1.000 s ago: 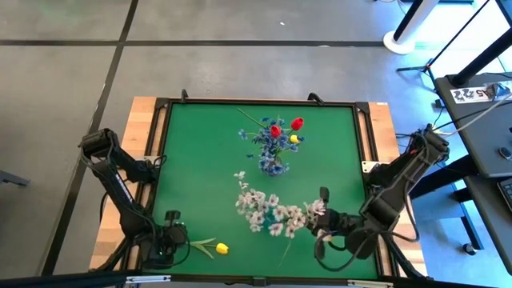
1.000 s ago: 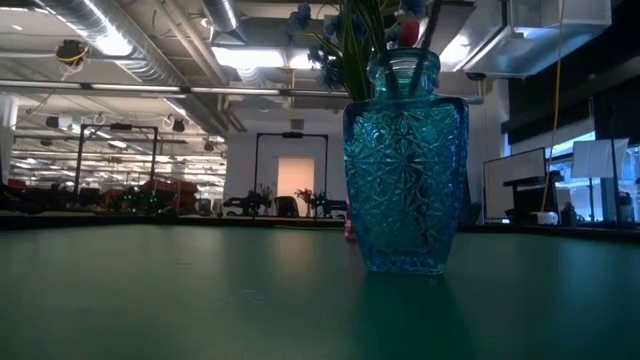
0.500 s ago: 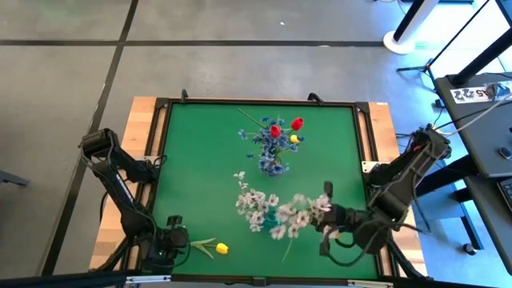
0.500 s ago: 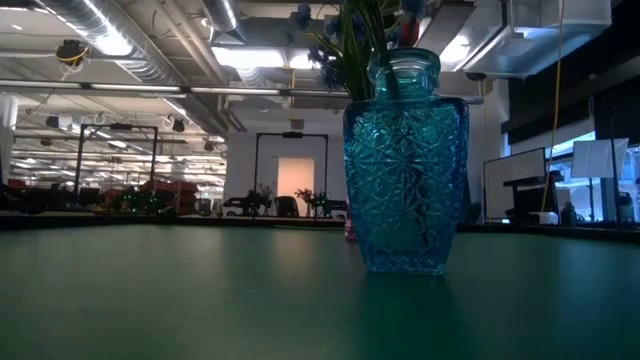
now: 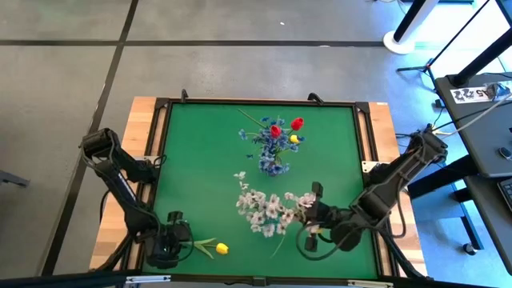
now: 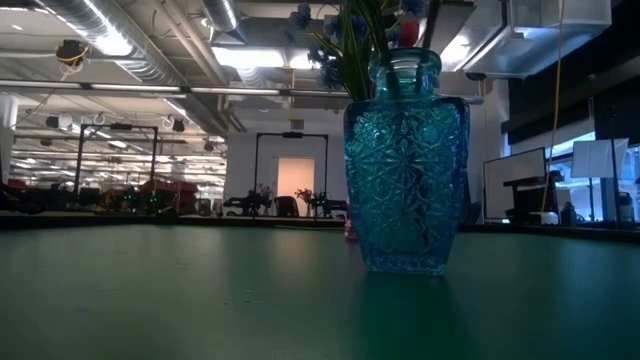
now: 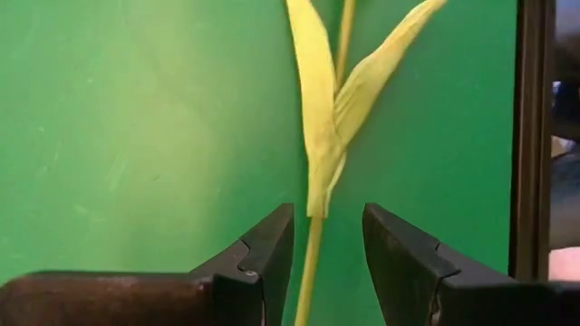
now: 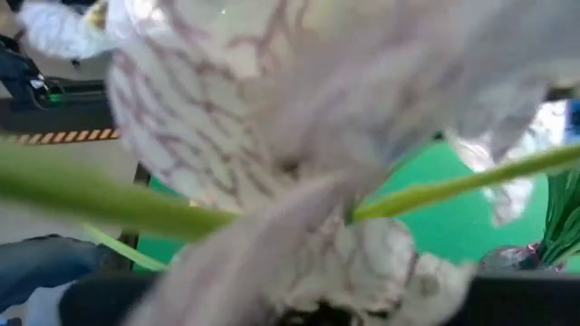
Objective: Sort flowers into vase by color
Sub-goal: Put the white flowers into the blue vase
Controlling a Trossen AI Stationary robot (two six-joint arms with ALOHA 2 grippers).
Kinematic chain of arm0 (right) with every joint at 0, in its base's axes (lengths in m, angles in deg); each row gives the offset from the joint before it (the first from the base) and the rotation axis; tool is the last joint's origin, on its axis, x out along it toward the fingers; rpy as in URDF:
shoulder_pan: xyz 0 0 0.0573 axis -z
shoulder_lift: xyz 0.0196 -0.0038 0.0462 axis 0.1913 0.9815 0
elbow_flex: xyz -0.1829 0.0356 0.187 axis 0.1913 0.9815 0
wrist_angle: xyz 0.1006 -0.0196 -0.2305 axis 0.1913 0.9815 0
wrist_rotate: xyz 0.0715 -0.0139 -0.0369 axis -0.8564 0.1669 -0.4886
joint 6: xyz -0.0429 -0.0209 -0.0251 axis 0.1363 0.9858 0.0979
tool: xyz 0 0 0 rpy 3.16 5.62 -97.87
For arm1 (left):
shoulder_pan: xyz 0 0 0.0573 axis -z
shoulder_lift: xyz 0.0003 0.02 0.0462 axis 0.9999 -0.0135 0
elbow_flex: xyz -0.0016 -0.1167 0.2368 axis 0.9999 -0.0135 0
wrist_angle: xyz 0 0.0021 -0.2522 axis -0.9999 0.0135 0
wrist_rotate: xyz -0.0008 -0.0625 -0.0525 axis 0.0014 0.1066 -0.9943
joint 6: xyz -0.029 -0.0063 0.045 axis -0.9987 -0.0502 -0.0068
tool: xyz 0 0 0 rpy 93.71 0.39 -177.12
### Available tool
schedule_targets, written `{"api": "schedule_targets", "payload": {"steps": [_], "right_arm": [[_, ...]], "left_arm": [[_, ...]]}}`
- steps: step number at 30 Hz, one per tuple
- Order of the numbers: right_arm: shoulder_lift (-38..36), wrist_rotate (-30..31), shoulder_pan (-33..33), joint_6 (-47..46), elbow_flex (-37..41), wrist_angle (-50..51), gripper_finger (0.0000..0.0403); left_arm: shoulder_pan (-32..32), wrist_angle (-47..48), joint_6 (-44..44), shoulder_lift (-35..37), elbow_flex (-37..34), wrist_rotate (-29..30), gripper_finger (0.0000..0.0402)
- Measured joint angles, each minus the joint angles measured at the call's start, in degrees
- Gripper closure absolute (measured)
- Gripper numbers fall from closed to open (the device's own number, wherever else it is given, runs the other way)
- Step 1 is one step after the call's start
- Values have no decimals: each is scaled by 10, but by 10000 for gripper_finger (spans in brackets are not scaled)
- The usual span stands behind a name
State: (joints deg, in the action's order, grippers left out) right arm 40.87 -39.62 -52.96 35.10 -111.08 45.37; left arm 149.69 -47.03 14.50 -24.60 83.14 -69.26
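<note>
Here, two robot arms work a green table (image 5: 200, 176) strewn with artificial flowers, a blue glass vase (image 5: 273, 166) standing near its middle.

The right gripper (image 5: 313, 216), near the table's front right, has its fingers pinched on the white blossom spray (image 5: 268, 210), whose petals fill its wrist view and whose blooms spread above the vase. The left gripper (image 7: 328, 249), at the front left corner, holds its fingers spread on either side of the thin stem of the yellow tulip (image 5: 222, 249), not touching it. Red tulips (image 5: 286, 126), blue blossoms (image 5: 262, 141) and one yellow bloom (image 5: 294, 138) already stand in another vase farther back.
</note>
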Motion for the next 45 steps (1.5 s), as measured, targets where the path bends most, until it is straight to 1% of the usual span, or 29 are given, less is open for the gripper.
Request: {"api": "schedule_targets", "payload": {"steps": [3,8,12,14,16,19,22,25,27,29,31,33,36,41,45], "right_arm": [[2,-1,0,0,1,0,344],[2,-3,0,0,-9,4,263],[1,-16,0,4,-19,11,203],[1,-16,-1,4,-27,22,183],[0,-14,-1,4,-37,33,170],[0,-13,-1,5,-48,53,165],[0,-11,-1,6,-54,56,169],[0,-15,-1,8,-58,57,175],[0,-15,-1,8,-58,57,177],[0,-15,-1,8,-58,60,177],[0,-15,-1,9,-58,65,178],[0,-15,-1,9,-58,68,178],[0,-17,-1,2,-57,74,178],[0,-52,-1,-23,-57,81,178],[0,-72,-1,-19,-57,91,178]], "left_arm": [[-2,-11,21,0,0,-1,273],[-2,-19,76,-3,0,1,273],[-3,-68,132,-27,0,11,273],[-4,-77,150,-46,2,18,273],[-5,-79,151,-64,6,21,273],[-4,-86,150,-77,7,22,273],[-5,-82,149,-78,13,27,273],[-5,-56,161,-80,36,29,273],[-8,-24,176,-81,64,35,273],[-8,13,181,-80,89,55,273],[-7,34,179,-80,94,84,273],[-7,26,179,-80,89,101,273],[-10,12,178,-85,76,106,273],[-10,-29,183,-122,68,96,273],[-9,-35,190,-148,70,108,274]]}}
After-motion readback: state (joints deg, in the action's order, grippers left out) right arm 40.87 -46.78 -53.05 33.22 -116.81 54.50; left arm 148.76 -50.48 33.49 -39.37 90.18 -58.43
